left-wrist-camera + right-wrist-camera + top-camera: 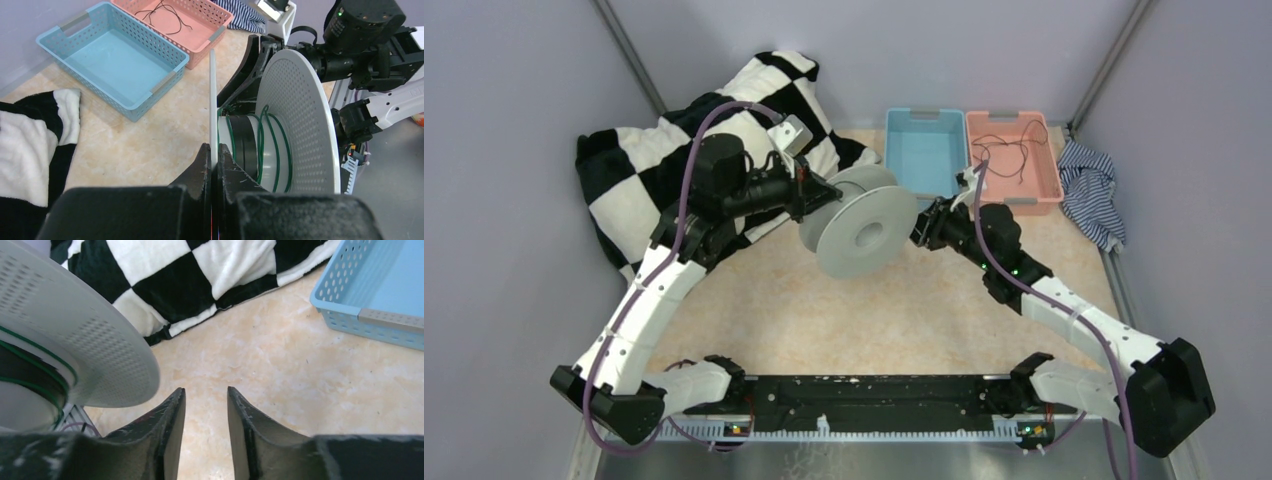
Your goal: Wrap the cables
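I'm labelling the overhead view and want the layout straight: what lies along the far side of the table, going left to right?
checkered blanket → blue basket → pink basket, with the thin black cables in it → striped cloth

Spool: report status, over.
Left pincer shut on spool. Right pincer open, empty. Cables in pink basket. Nothing blocking.

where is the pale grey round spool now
Top view: the pale grey round spool is mid-table, its flange pinched by the left gripper, near-left of the light blue plastic basket.
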{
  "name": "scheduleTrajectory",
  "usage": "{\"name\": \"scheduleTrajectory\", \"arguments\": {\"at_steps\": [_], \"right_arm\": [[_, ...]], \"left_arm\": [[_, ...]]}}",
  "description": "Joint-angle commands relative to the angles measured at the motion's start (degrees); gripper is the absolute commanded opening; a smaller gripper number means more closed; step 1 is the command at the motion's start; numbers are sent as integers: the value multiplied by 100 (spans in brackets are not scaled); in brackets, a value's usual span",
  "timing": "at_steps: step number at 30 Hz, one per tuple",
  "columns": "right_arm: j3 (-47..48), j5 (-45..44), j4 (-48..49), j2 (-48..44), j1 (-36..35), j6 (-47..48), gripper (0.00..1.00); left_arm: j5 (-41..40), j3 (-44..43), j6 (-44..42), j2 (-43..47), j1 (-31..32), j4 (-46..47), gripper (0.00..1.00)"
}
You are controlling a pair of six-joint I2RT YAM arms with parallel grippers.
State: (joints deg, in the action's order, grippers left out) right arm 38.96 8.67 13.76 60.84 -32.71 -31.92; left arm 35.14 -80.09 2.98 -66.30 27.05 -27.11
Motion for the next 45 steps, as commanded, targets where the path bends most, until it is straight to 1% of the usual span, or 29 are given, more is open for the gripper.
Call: {"name": "scheduleTrajectory", "arguments": {"at_steps": [1, 4, 7, 9, 12, 15, 16, 18, 20, 22, 25, 28, 31, 36, 39, 41, 45], "right_arm": [[-76, -1, 139, -192, 47, -50, 40], [-107, -124, 69, -232, 45, 33, 45], [-145, -337, -5, -406, 47, 235, 47], [-168, -586, -111, -635, 48, 426, 53], [-88, -996, -505, -981, 82, 800, 65], [157, -1176, -1167, -1296, 166, 1284, 74], [280, -1224, -1633, -1371, 207, 1516, 78], [650, -1338, -2297, -1494, 296, 1829, 82], [882, -1648, -2836, -1635, 360, 2079, 87], [1040, -2058, -3203, -1777, 370, 2323, 88], [1358, -2240, -3673, -1954, 371, 2545, 88], [1641, -2009, -4019, -2118, 371, 2555, 89], [1877, -1570, -4284, -2229, 373, 2480, 89], [2473, -890, -4905, -2051, 375, 2212, 89], [3063, -897, -5807, -1574, 478, 1882, 89], [3269, -319, -6071, -1373, 678, 1720, 89], [3520, 857, -6100, -1181, 1197, 1287, 89]], "left_arm": [[163, -372, 165, 293, 15, 564, 0], [101, -427, 184, 289, 17, 492, 0], [217, -683, 24, 267, 12, 201, 0], [535, -835, -150, 242, 8, 7, 0], [1041, -986, -467, 164, 11, -295, 0], [1624, -1026, -562, 43, 10, -397, 0], [1785, -1006, -597, 30, 10, -377, 0], [1988, -868, -703, 88, 6, -188, 0], [2187, -662, -777, 162, 10, 108, 0], [2370, -523, -764, 183, 10, 356, 0], [2691, -521, -792, 77, 5, 450, 0], [2962, -617, -824, -69, 7, 450, 0], [3139, -748, -830, -185, 8, 439, 0], [3346, -823, -879, -315, 7, 443, 0], [3177, -777, -785, -322, 9, 632, 0], [2857, -732, -626, -304, 4, 861, 0], [2160, -751, -492, -263, 7, 1044, 0]]}}
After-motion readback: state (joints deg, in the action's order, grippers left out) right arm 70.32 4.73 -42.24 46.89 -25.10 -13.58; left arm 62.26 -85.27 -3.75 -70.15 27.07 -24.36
